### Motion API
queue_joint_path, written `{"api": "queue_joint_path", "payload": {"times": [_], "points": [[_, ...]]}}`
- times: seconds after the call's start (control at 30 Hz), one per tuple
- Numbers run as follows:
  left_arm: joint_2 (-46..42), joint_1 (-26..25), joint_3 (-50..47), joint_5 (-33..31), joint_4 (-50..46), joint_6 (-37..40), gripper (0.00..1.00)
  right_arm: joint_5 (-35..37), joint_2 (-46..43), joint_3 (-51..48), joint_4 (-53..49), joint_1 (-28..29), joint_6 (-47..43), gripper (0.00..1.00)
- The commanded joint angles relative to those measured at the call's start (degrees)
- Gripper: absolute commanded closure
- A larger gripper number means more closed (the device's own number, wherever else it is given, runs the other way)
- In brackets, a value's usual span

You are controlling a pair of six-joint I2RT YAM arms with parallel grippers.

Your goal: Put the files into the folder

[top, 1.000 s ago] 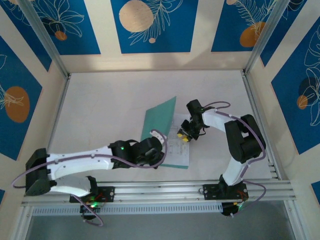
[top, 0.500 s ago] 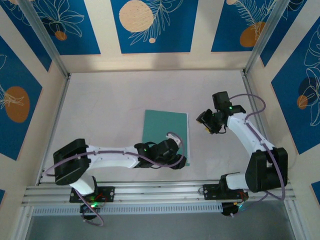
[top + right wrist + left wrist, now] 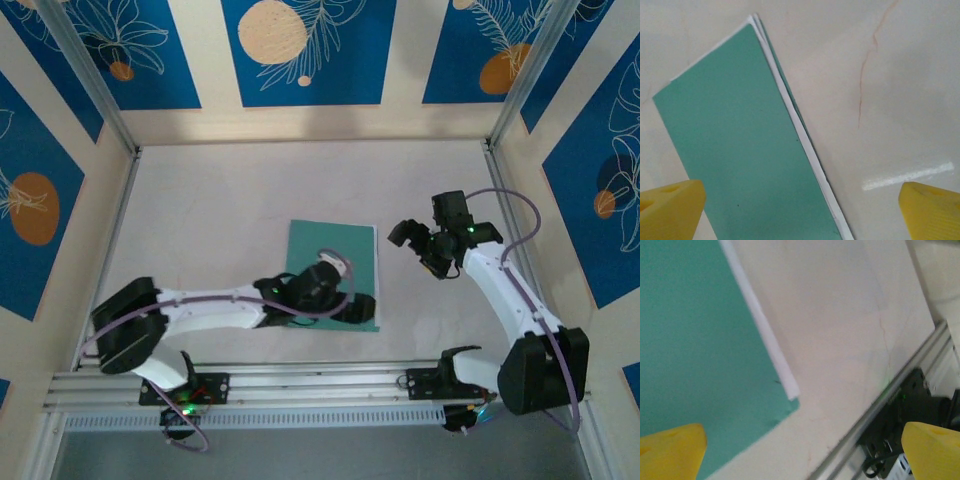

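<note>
The teal folder [image 3: 325, 260] lies shut and flat in the middle of the table. A thin white edge of the files [image 3: 376, 270] sticks out along its right side. My left gripper [image 3: 356, 306] hovers over the folder's near right corner, open and empty. In the left wrist view the folder [image 3: 690, 340] and the files' edge [image 3: 760, 325] lie past the left gripper [image 3: 802, 455] and its yellow fingertips [image 3: 670, 450]. My right gripper [image 3: 415, 245] hangs open, right of the folder and apart from it. The right wrist view shows the right gripper [image 3: 800, 210] open and, past it, the folder [image 3: 735, 150] and the files' white edge [image 3: 805, 140].
A metal rail [image 3: 320, 375] runs along the near table edge, and in the left wrist view this rail [image 3: 890, 400] lies close to the folder's corner. Enclosure walls and posts [image 3: 515, 90] ring the pale table [image 3: 220, 200]. A thin crack [image 3: 862, 75] marks the surface.
The folder's raised top leaf has come down flat over the files. Both grippers have opened. The right gripper pulled away to the right; the left shifted to the folder's near right corner.
</note>
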Motion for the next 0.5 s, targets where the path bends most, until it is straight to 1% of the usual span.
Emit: {"api": "queue_joint_path", "payload": {"times": [0.0,0.03,0.07,0.1,0.13,0.17,0.2,0.23,0.27,0.3,0.33,0.37,0.4,0.43,0.47], "points": [[-9.93,7.72,-3.66,-0.89,-4.16,0.65,0.0,6.82,-5.74,1.48,2.79,2.22,-6.61,0.01],[-12.59,10.41,-4.39,-1.38,-6.46,1.22,0.0,11.74,-7.55,1.67,3.15,3.29,-7.6,0.01],[-15.77,13.04,-4.56,-3.85,-10.51,2.32,0.0,20.39,-9.91,1.66,2.93,5.35,-7.35,0.01],[-18.84,14.95,-4.06,-7.81,-15.5,4.36,0.0,28.4,-12.44,0.56,4.1,7.17,-7.3,0.01],[-20.96,15.75,-3.38,-13.49,-19.63,6.27,0.0,31.17,-14.5,-1.89,7.87,7.18,-10.59,0.01],[-22.97,16.06,-2.12,-21.54,-25.19,8.1,0.0,28.7,-17.01,-6.96,18.7,5.87,-19.72,0.01],[-24.5,16.12,-1.1,-29.95,-30.63,7.62,0.0,24.41,-19.08,-13.74,30.74,4.36,-26.71,0.01],[-25.34,16.46,-0.51,-35.55,-34.49,6.86,0.0,22.8,-20.22,-19.95,40.99,3.55,-30.11,0.01],[-26.11,17.02,0.02,-41.44,-38.17,6.57,0.0,22.85,-20.67,-26.61,50.79,2.95,-33.27,0.01],[-26.91,17.62,0.11,-45.28,-40.66,7.19,0.0,22.79,-20.1,-31.13,57.37,1.83,-33.59,0.01],[-27.74,18.29,-0.47,-47.17,-40.85,9.26,0.0,21.63,-19.05,-33.2,59.5,0.36,-33.34,0.01],[-28.75,19.41,-1.76,-47.65,-39.23,12.63,0.0,19.59,-17.2,-34.43,60.89,-1.49,-33.0,0.01],[-29.79,20.3,-4.2,-47.69,-35.46,17.39,0.0,18.09,-15.27,-35.18,62.26,-2.83,-33.05,0.01],[-31.66,20.69,-7.26,-47.78,-29.55,22.9,0.0,16.84,-12.9,-36.05,65.16,-3.68,-33.58,0.01],[-33.55,20.96,-10.44,-48.7,-24.83,25.26,0.0,15.66,-10.55,-37.34,69.31,-4.14,-34.54,0.01]]}}
